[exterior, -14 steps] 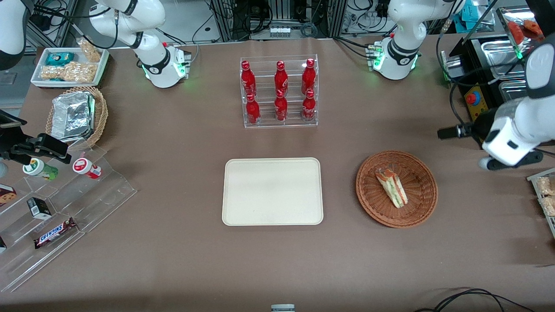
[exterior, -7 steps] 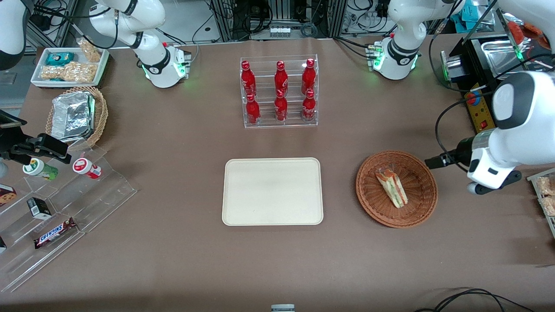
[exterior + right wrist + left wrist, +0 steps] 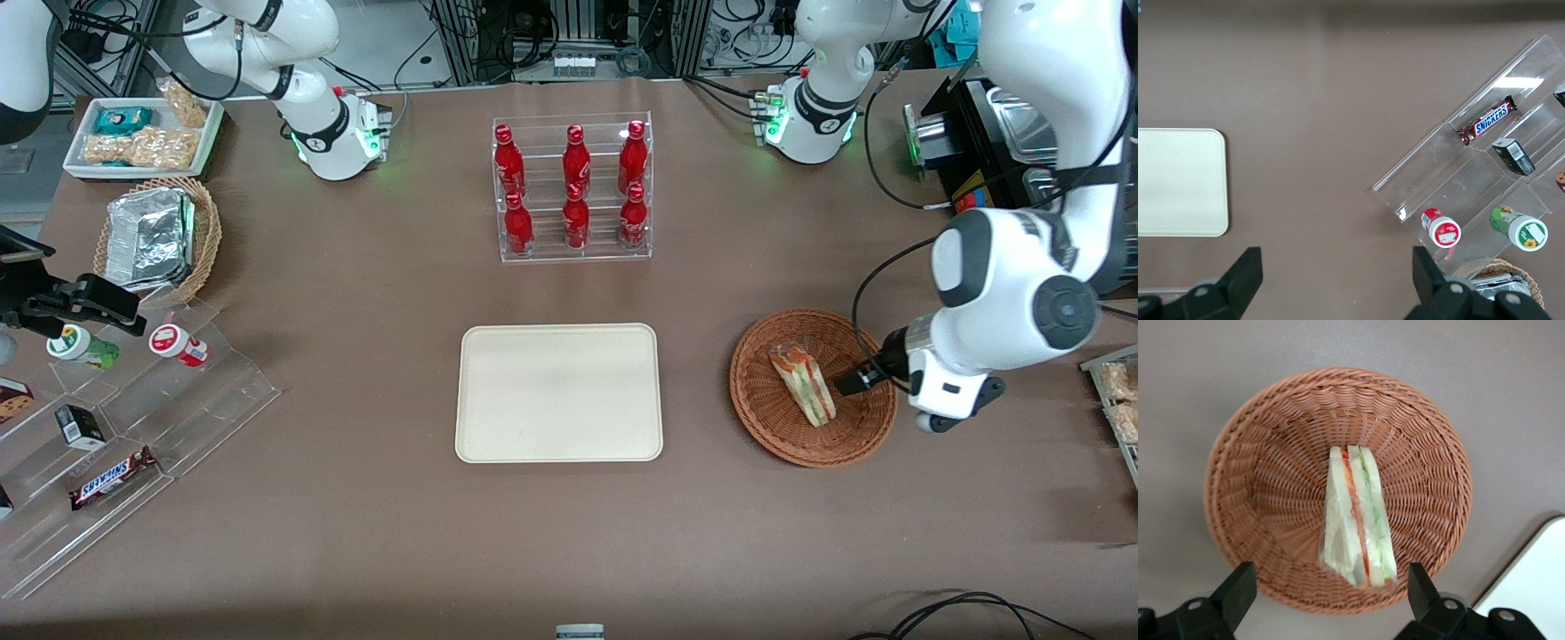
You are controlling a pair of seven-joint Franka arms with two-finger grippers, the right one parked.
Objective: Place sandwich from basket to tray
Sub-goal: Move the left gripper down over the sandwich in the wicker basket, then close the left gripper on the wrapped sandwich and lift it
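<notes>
The sandwich (image 3: 803, 384) is a wrapped wedge of white bread with red and green filling, lying in the round reddish-brown basket (image 3: 756, 418). My left gripper (image 3: 852, 382) hangs above the basket's rim on the working arm's side, close beside the sandwich and apart from it. In the left wrist view the gripper (image 3: 1331, 593) is open and empty, its black fingers (image 3: 1238, 590) spread wider than the sandwich (image 3: 1358, 517), with the basket (image 3: 1258, 473) below. The cream tray (image 3: 558, 391) lies bare beside the basket, toward the parked arm; its corner also shows in the left wrist view (image 3: 1538, 580).
A clear rack of red bottles (image 3: 573, 187) stands farther from the camera than the tray. A clear stepped shelf with snacks (image 3: 133, 418), a tan basket of foil containers (image 3: 156, 236) and a white snack tray (image 3: 142, 133) sit at the parked arm's end. Black equipment (image 3: 996, 151) stands near the working arm's base.
The left arm has swung nearer the camera and toward the basket; the gripper went from over bare table to above the basket's rim. The sandwich has not moved.
</notes>
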